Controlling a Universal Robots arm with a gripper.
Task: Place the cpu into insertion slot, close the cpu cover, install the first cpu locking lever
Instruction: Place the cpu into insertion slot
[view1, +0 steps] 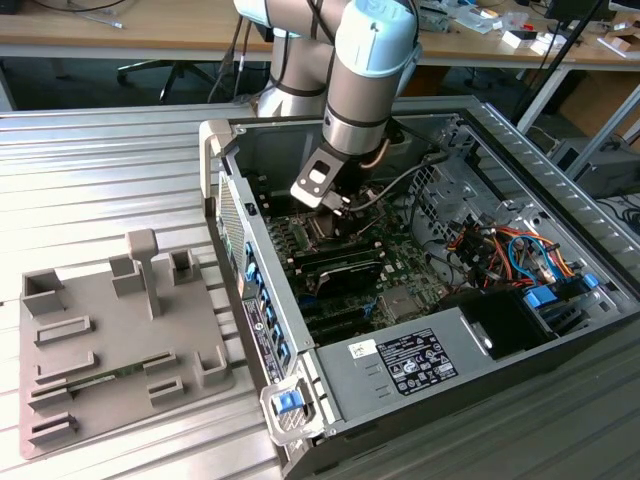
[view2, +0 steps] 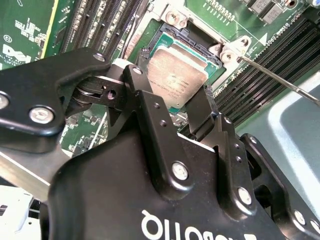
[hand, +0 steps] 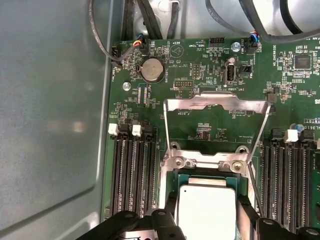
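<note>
My gripper (view1: 338, 200) reaches down into the open computer case, over the motherboard. In both wrist views its black fingers (view2: 142, 92) flank the cpu (view2: 177, 75), a silvery square chip, and are shut on its two opposite edges. The cpu (hand: 207, 207) sits slightly tilted right over the insertion slot (hand: 210, 176), whose dark rim (view2: 175, 36) shows past the chip's far edge. The cpu cover (hand: 215, 102), a silvery frame with a square cut-out, is swung open and lies back from the slot. A thin locking lever (view2: 280, 80) stands raised beside the socket.
Black memory slots (hand: 132, 175) run along both sides of the socket. Cables (view1: 510, 245) fill the case on the exterior view's right, and the power supply (view1: 410, 360) lies at the front. A grey fixture plate (view1: 110, 340) lies outside the case on the exterior view's left.
</note>
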